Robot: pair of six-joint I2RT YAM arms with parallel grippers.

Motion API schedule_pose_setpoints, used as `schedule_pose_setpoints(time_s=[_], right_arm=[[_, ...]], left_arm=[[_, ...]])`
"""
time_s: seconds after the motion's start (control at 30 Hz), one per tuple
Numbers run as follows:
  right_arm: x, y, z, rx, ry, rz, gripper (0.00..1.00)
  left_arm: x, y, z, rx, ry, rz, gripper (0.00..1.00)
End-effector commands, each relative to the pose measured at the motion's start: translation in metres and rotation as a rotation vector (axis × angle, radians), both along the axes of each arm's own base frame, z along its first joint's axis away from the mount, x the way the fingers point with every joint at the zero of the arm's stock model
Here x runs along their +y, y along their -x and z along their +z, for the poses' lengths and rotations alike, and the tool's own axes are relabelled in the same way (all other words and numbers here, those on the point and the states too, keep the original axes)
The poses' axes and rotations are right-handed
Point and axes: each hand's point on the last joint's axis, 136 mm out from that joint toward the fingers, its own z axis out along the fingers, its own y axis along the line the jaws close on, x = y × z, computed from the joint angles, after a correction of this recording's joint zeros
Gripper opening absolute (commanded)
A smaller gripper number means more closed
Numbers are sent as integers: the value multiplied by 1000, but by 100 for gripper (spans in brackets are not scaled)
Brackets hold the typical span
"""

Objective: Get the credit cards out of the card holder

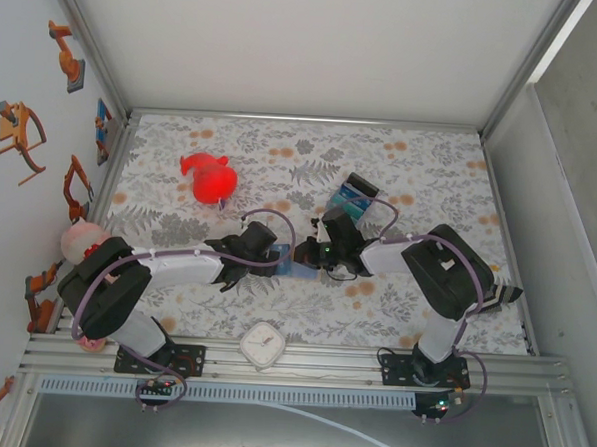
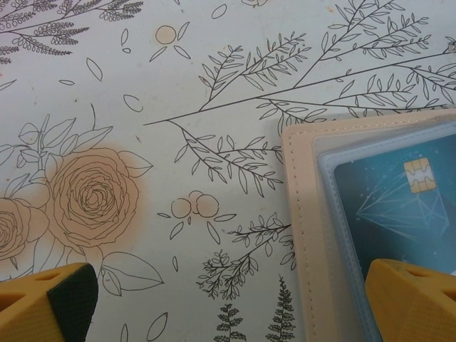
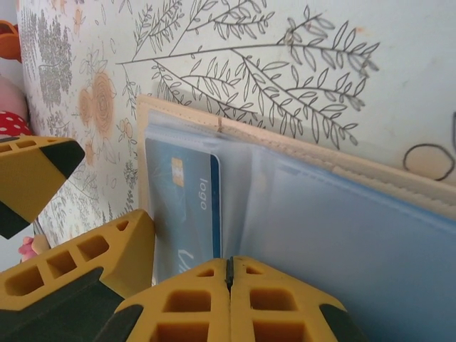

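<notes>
Right gripper sits closest, its two yellow fingers pressed tight together at the edge of the open card holder, maybe pinching the clear pocket or the blue credit card in it, but that spot is too hidden to be sure. Just past it, the left gripper is spread wide, with one finger over the tan card holder and the other over the flowery cloth. Farther off on the cloth lie a blue-and-teal block and a red thing.
</notes>
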Motion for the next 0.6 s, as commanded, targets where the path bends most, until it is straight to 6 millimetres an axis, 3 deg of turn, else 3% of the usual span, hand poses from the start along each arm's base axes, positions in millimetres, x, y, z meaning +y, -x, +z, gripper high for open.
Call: schedule_pose_setpoints(time_s=[0.0,0.17,0.33,0.57], right_arm=[[-1,-6,13,-31,-27,-21,0],[2,-5,17,-27,-51,-11,1],[2,-4,18,-30,-34,-1,9],[6,-4,20,-24,-19,3,11]], left_arm=[[8,6,-8,36,-52,9,97],[9,5,-2,26,-50,15,97],[11,2,11,7,-16,38,97],[10,0,12,27,43,41,97]])
